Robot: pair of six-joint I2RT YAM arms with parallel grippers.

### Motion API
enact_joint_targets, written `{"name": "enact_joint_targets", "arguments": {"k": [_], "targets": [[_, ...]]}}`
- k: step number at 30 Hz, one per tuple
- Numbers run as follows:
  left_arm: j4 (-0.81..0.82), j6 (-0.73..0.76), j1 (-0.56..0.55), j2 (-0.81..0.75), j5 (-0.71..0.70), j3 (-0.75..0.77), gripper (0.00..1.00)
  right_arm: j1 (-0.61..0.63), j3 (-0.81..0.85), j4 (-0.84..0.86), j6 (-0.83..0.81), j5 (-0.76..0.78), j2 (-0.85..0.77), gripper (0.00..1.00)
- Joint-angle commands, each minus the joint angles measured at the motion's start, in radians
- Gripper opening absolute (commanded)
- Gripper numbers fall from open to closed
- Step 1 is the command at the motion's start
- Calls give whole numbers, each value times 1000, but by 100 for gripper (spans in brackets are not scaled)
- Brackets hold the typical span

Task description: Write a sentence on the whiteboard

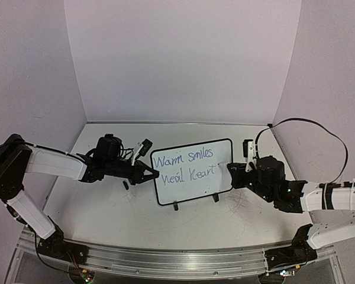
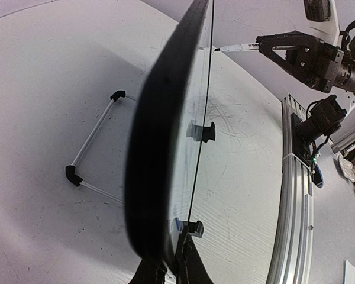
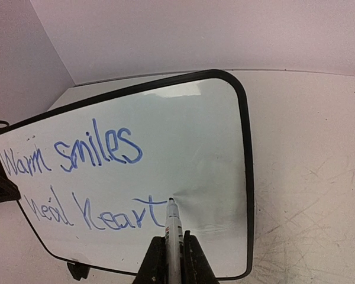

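A small black-framed whiteboard (image 1: 192, 171) stands on two black feet (image 1: 176, 206) in the middle of a scuffed white bench (image 1: 136, 219). Its long axis runs left to right. Its written face is turned toward the arm bases.

The left gripper (image 1: 149, 175) is closed tight on the whiteboard's left edge. The left wrist view shows the board edge-on, with the gripper (image 2: 168, 269) pinching the frame. The right gripper (image 3: 171, 257) is closed on a marker (image 3: 173, 228). The marker points away from the gripper at the whiteboard's face, and its tip touches the board near the right edge.

The sentence (image 3: 89, 177) is in blue handwriting on two lines running along the long axis. The upper line reads "Warm smiles" and the lower "heal heart". The marker tip rests just past the final t.

Open bench lies behind the whiteboard as far as the plain pale walls (image 1: 183, 59), and in front of it as far as a metal rail (image 1: 165, 260). A thin rod frame with black corners (image 2: 92, 148) lies on the bench behind the whiteboard. Grey scratches mark the bench to the whiteboard's right.
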Motion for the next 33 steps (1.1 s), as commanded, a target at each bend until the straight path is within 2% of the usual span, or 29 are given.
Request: {"name": "enact_joint_targets", "arguments": {"k": [1, 26, 33], "targets": [[-64, 58, 11, 5, -164, 19, 0, -3, 6, 21, 18, 36, 10, 0], [-66, 59, 10, -1, -167, 18, 0, -4, 31, 16, -2, -45, 81, 0], [-68, 60, 11, -5, -167, 16, 0, -3, 8, -18, 33, 23, 50, 0]]}}
